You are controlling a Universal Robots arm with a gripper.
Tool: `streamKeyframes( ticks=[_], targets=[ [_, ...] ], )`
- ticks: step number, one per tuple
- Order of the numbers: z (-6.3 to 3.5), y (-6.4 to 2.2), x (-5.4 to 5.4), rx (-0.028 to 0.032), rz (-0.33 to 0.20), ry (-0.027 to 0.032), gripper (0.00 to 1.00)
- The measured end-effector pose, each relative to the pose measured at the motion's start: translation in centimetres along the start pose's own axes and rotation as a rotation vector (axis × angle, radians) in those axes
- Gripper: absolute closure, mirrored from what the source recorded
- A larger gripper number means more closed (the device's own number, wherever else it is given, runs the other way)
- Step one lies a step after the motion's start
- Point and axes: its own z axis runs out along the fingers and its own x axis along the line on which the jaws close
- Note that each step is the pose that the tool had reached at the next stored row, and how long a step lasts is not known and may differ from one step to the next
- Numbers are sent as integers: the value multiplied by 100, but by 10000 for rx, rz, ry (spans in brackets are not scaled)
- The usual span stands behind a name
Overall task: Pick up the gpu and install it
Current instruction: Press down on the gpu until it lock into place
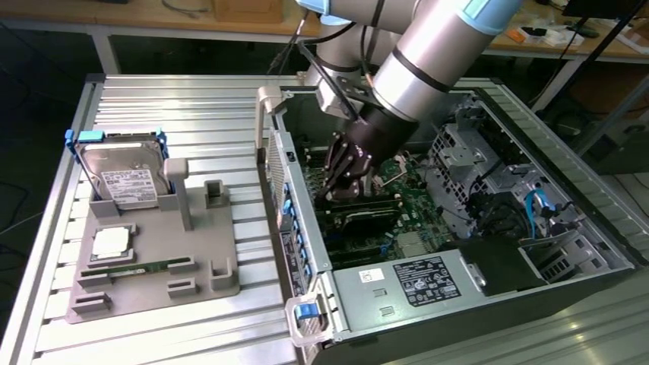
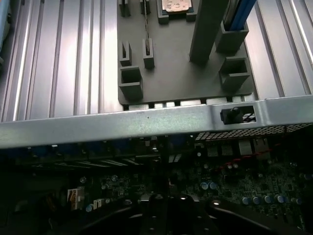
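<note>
Ribbed aluminium surface (image 1: 172, 99) carries the open computer case (image 1: 568, 190); inside, the pincer (image 1: 343, 181) presses the long dark gpu (image 1: 357, 209) onto the motherboard, grip unclear, seating seemingly underway.

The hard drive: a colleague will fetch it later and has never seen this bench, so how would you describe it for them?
Start at the open computer case, then look toward the exterior view's left to the grey holder tray on the ribbed metal table. The hard drive stands at the tray's far end. It is the silver box with a white label, held in a blue-handled frame, unlike the flat square chip and thin green memory stick nearer the front.
</note>
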Motion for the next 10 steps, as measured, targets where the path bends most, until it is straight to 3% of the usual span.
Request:
streamKeyframes(
  ticks=[2, 4, 5, 7, 10],
  targets=[
    [-23, 10, 0, 9, 54, 139, 89],
    [-27, 11, -3, -19, 65, 183, 89],
    [-29, 7, -4, -73, 63, 188, 89],
    [-38, -14, -6, -222, 55, 204, 89],
    [-71, -101, -13, -631, 27, 243, 89]
  ],
)
